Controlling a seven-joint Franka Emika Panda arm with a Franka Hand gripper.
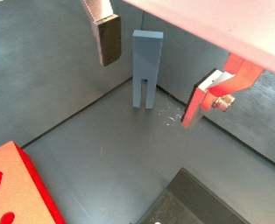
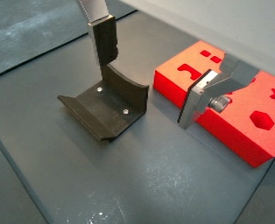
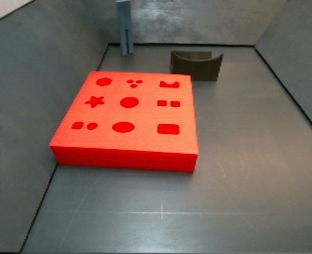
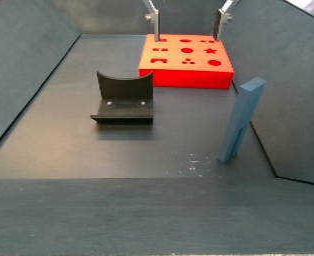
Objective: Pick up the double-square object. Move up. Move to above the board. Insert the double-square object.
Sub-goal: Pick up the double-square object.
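Observation:
The double-square object [image 4: 243, 120] is a slim blue-grey piece. It stands upright on its two prongs on the grey floor by a wall, and also shows in a side view [image 3: 124, 25] and a wrist view [image 1: 146, 70]. The red board [image 3: 125, 119] with darker shaped holes lies flat, seen too in a side view [image 4: 187, 60] and a wrist view [image 2: 228, 101]. My gripper [image 4: 189, 18] is open and empty, high over the open floor near the dark fixture and the piece. In both wrist views, gripper [image 1: 147, 92] [image 2: 146, 92], the fingers [image 1: 106, 39] [image 2: 103, 39] stand wide apart with nothing between them.
The dark fixture [image 4: 122, 98] stands on the floor beside the board, also in a side view [image 3: 196, 63] and a wrist view [image 2: 105, 109]. Grey walls enclose the floor on all sides. A corner of the board [image 1: 17, 188] shows in a wrist view.

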